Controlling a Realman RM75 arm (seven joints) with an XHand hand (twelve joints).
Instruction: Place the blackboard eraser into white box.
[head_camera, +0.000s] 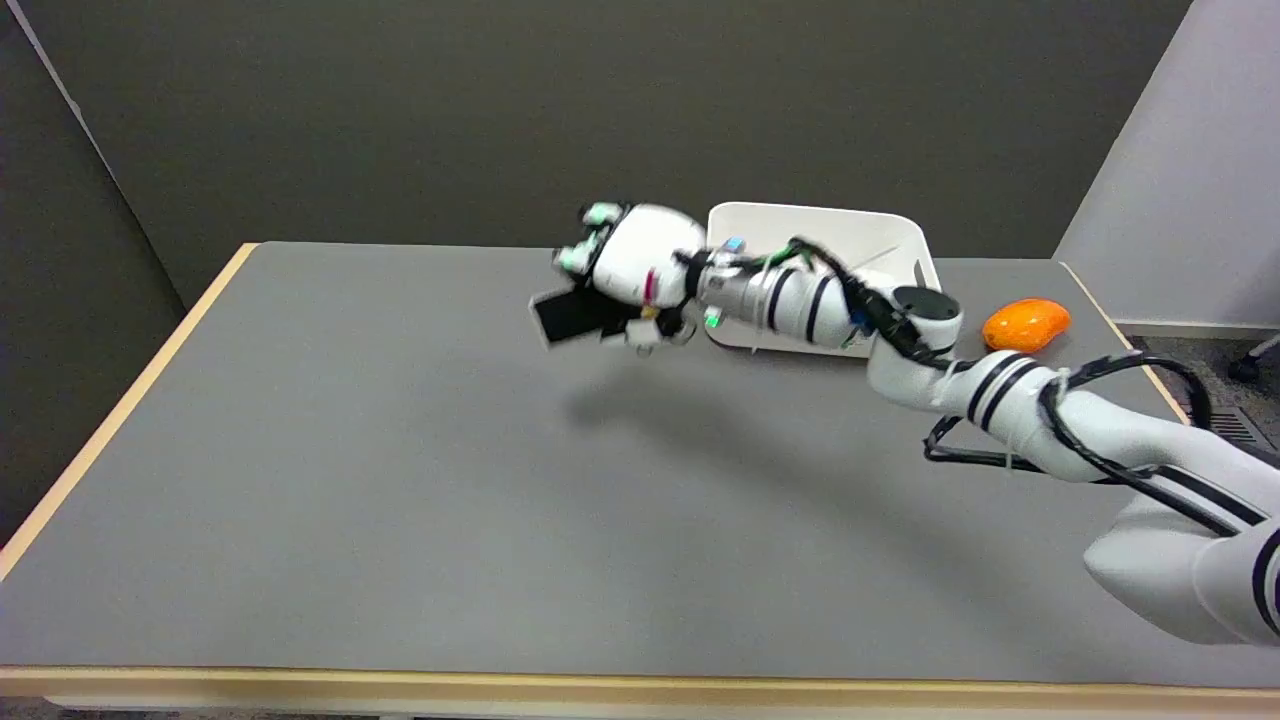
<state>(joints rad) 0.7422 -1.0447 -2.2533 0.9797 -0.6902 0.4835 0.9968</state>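
One blackboard eraser (572, 314) pinched beneath the right hand (630, 275), left of the white box (815, 225)

You see even, soft overhead light on the grey table (350, 480), no glare. The right arm (1000, 395) casts a faint diffuse shadow toward seven o'clock. The right hand (625, 275) looks slightly motion-blurred; edges elsewhere stay fairly sharp

White arm (1000, 400) with black bands, black cables, green lights
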